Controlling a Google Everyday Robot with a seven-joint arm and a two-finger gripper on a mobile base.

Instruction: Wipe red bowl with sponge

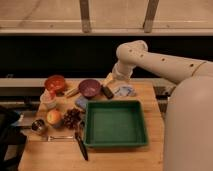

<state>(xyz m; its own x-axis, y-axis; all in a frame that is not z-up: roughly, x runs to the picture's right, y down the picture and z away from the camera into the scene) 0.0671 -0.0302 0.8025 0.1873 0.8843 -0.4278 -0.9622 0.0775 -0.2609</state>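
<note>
The red bowl sits at the back left of the wooden table. A small blue pad, possibly the sponge, lies in front of the purple bowl, next to the green tray's far left corner. My gripper hangs at the end of the white arm, just right of the purple bowl and above a dark block. It is well to the right of the red bowl. I cannot tell whether it holds anything.
A big green tray fills the table's middle right. A crumpled blue-white cloth lies behind it. A white cup, an apple, grapes, a metal cup, a fork and a black utensil crowd the left side.
</note>
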